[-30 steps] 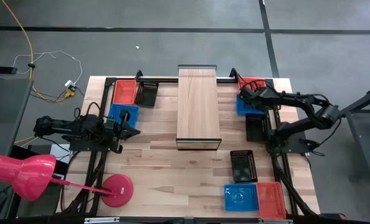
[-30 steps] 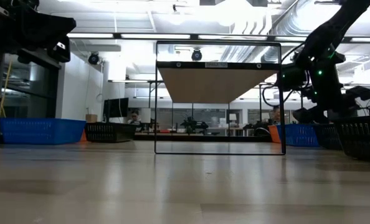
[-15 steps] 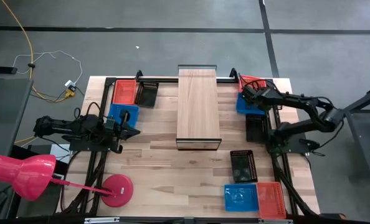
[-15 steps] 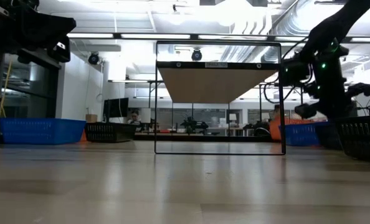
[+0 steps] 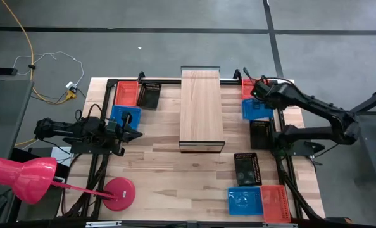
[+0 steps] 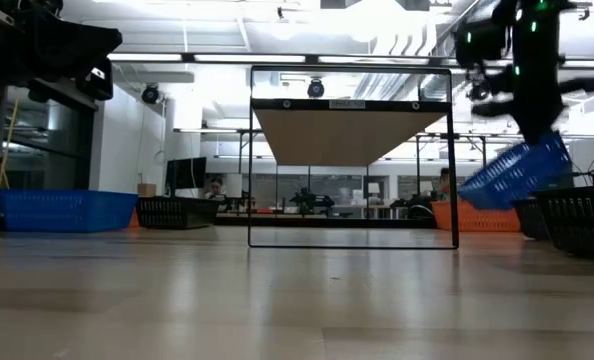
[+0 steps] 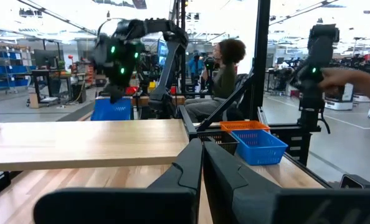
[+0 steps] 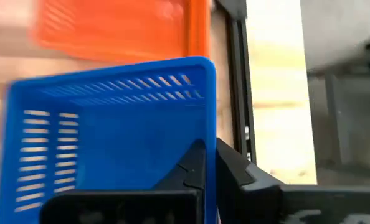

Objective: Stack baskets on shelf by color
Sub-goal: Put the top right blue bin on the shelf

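The right hand (image 8: 208, 163) is clamped on a blue basket's (image 6: 517, 172) rim (tilted, off the desk (image 5: 162, 158)); the left hand (image 5: 136, 134) is pressed together.

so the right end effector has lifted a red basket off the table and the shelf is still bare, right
Not quite: the basket in the right end effector is a blue basket, not red, as the low view shows it hanging tilted above the table. The shelf is bare.

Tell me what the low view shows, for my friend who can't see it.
The right end effector holds a blue plastic mesh basket tilted in the air, above the wooden plank tabletop. Beside it stands the light-wood shelf on a thin black frame, with another blue basket far across the table.
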